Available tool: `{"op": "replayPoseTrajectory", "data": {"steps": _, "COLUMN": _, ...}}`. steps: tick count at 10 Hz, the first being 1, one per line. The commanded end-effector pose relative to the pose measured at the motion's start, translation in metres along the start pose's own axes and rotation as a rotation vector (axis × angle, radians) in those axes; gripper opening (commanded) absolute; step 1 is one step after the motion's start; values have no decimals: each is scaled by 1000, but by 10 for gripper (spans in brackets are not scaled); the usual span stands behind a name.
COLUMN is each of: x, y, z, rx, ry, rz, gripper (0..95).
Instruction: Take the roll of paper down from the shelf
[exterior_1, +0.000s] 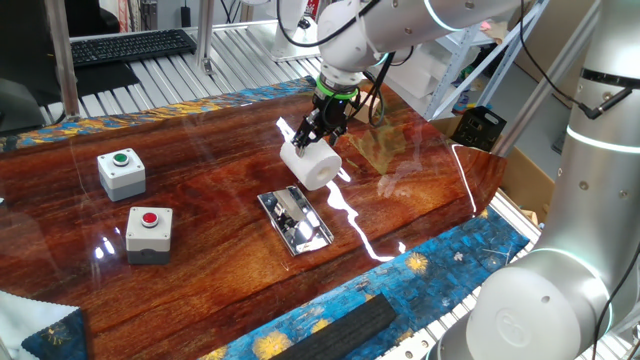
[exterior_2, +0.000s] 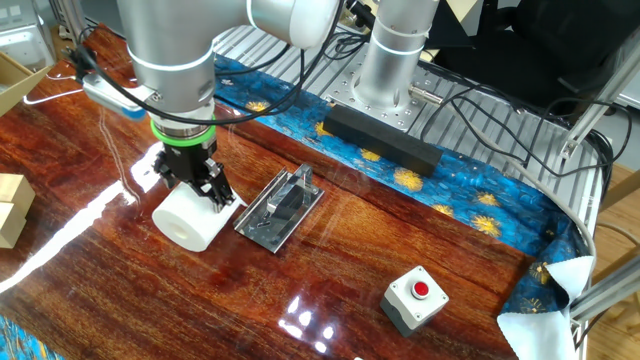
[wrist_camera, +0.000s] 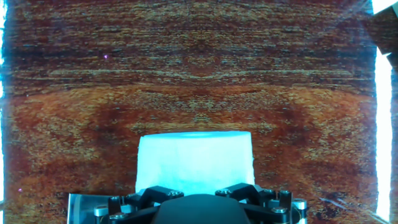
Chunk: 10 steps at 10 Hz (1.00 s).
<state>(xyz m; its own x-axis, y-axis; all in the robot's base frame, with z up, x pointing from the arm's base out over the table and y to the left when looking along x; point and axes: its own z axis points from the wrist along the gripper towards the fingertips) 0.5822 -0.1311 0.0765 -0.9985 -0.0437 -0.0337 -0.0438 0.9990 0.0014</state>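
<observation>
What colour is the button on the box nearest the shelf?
Red button, clearest in the other fixed view.

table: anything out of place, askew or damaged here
Nothing looks damaged or spilled. The roll of paper is off the steel shelf, lying on its side beside it with the gripper at it. The shelf sits at an angle to the table edge. Both button boxes, green and red, stand upright.

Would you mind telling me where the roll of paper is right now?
The roll of paper is off the shelf, lying beside it on the wooden table under the tool; in the other fixed view it lies left of the shelf.
</observation>
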Motion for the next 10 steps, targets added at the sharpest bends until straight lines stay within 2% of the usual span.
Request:
{"op": "replayPoseTrajectory", "data": {"steps": 1, "x": -1, "y": 0, "z": -3, "rx": -10, "ry": 7, "rz": -3, "gripper": 950}}
{"op": "replayPoseTrajectory", "data": {"steps": 5, "x": -2, "y": -2, "z": -17, "rx": -10, "ry": 20, "rz": -13, "gripper": 950}}
{"op": "replayPoseTrajectory", "data": {"steps": 7, "x": 2, "y": 3, "z": -25, "rx": -15, "ry": 46, "rz": -13, "gripper": 950}}
{"op": "replayPoseTrajectory", "data": {"steps": 8, "x": 10, "y": 12, "z": -29, "rx": -18, "ry": 57, "rz": 1, "gripper": 950}}
{"op": "replayPoseTrajectory", "data": {"steps": 10, "x": 28, "y": 29, "z": -35, "rx": -27, "ry": 96, "rz": 30, "gripper": 950}}
